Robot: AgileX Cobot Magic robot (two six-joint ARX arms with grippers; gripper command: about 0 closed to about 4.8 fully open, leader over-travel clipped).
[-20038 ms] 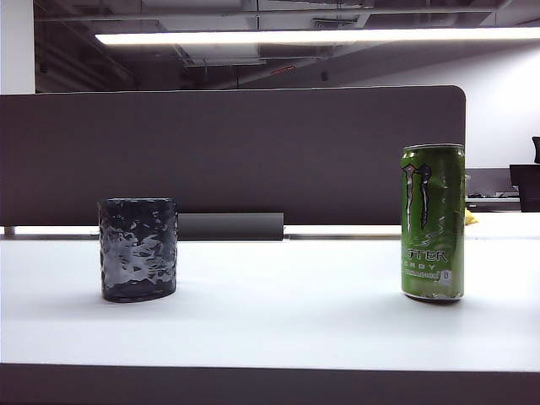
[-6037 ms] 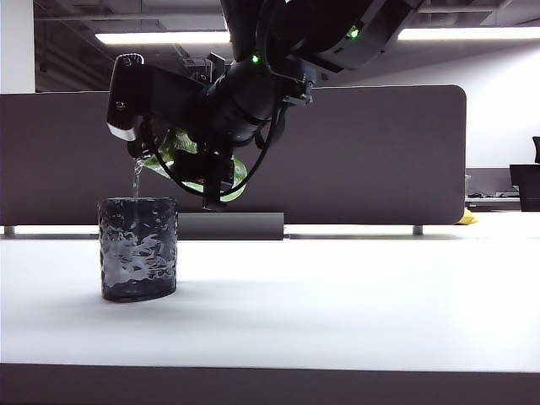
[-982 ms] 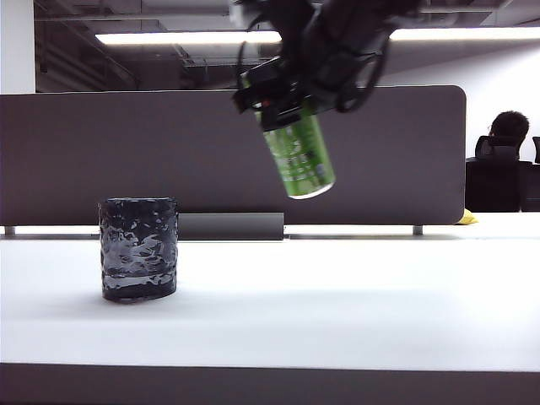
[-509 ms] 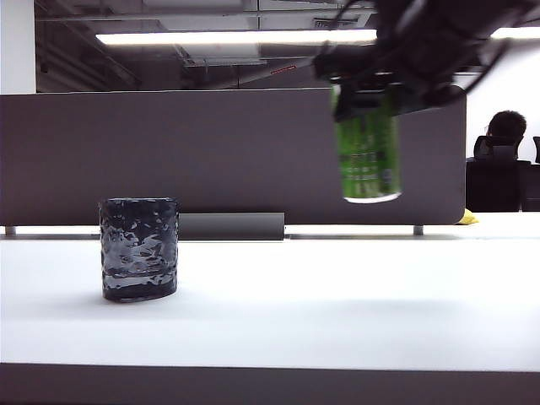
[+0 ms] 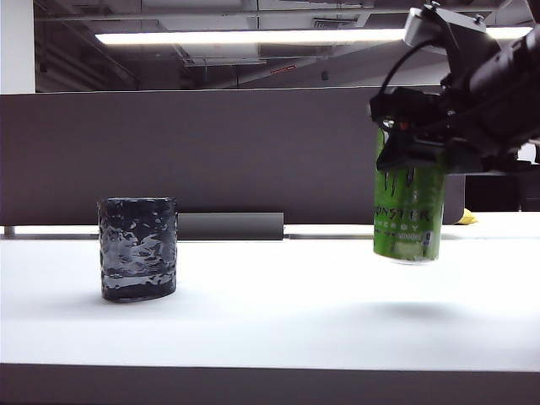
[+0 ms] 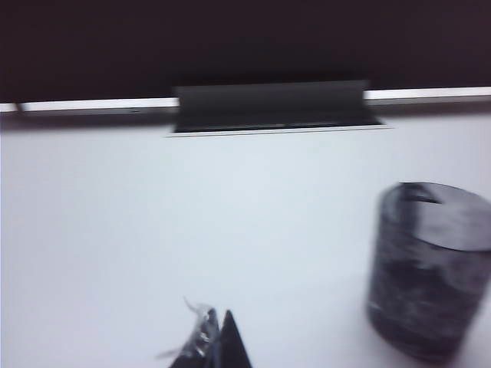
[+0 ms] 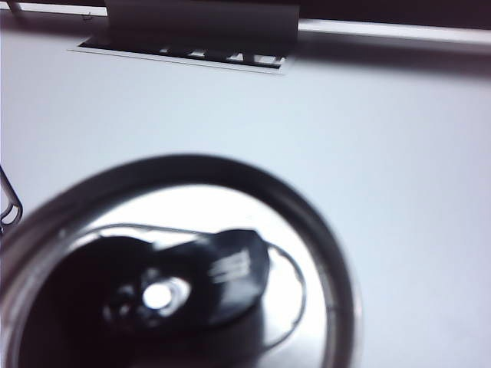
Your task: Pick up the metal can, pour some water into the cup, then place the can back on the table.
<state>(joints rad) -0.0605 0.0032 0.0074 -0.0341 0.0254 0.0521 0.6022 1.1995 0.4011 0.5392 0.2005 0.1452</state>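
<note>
Slim green metal can (image 5: 408, 218), rippled cup (image 5: 137, 249)

Bulky black right arm (image 5: 494, 93), grey wrist block; looping black cable

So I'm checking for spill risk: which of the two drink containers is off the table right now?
The green metal can, held upright in the right gripper above the table. The dark cup stands on it; the left gripper holds nothing.

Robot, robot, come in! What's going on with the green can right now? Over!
Right gripper shut on can, upright, above table. Left gripper shut, empty, beside cup. Nothing below can. Over.
</note>
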